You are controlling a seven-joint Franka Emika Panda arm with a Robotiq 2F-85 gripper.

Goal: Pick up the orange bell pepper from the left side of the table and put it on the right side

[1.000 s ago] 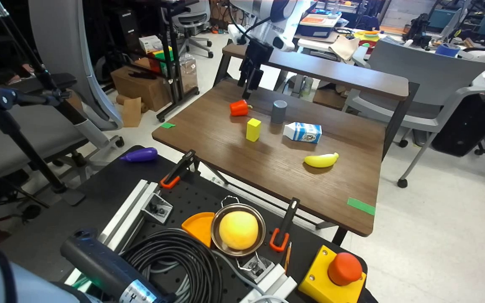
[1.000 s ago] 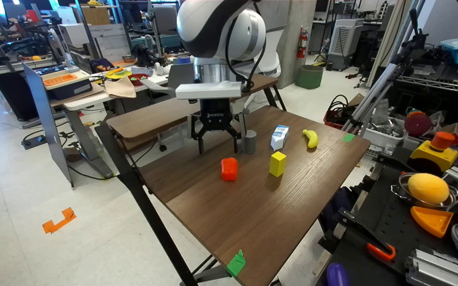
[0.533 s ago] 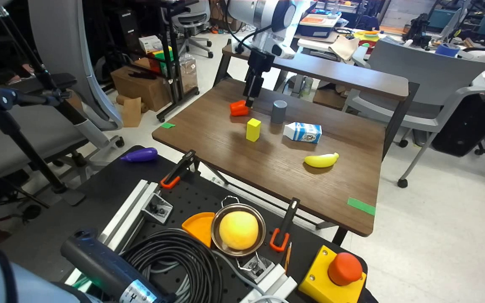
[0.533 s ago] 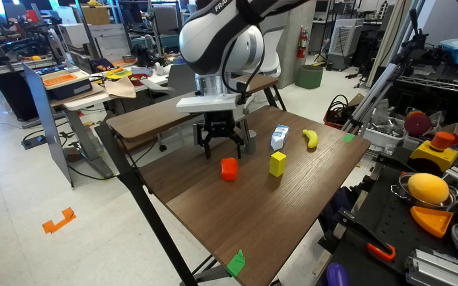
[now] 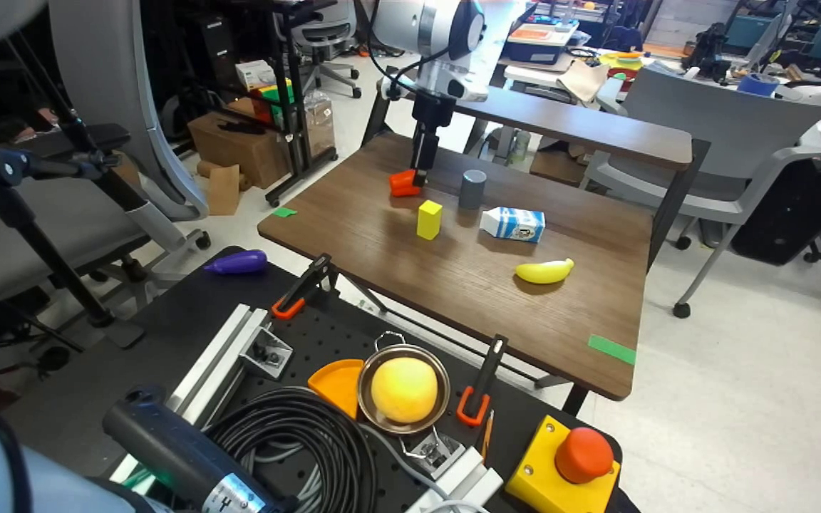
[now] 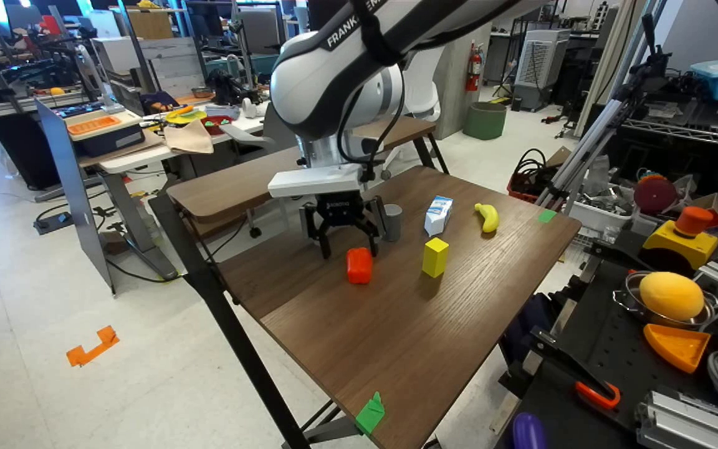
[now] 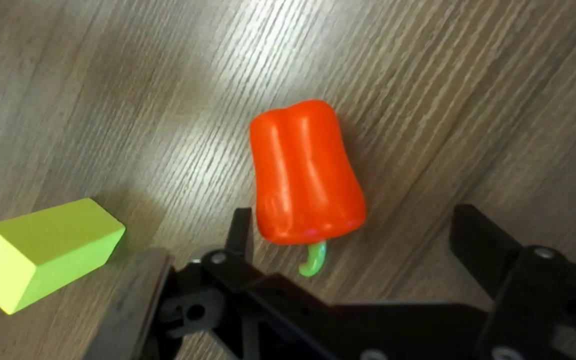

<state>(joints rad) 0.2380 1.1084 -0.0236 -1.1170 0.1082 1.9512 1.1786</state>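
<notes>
The orange bell pepper lies on its side on the brown table [image 5: 339, 214] in both exterior views [image 5: 403, 183] [image 6: 359, 266]. In the wrist view the pepper [image 7: 308, 175] shows whole, with its green stem toward the gripper. My gripper [image 7: 353, 209] is open and empty. One finger is close beside the pepper's stem-end corner, and the other is well apart across bare wood. In an exterior view the gripper [image 6: 350, 251] is low, just behind the pepper, its tips near the table. In an exterior view one fingertip [image 5: 420, 178] overlaps the pepper's stem end; I cannot tell whether they touch.
A yellow block [image 5: 428, 219] stands near the pepper and shows in the wrist view [image 7: 48, 250]. A grey cylinder [image 6: 391, 222] stands close to one finger. A blue-and-white carton [image 5: 514, 224] and a banana [image 5: 544, 271] lie further along. A raised shelf [image 5: 560, 128] runs behind.
My gripper has come down and moved toward the pepper's stem end, staying open. The pepper and the other objects have not moved.
</notes>
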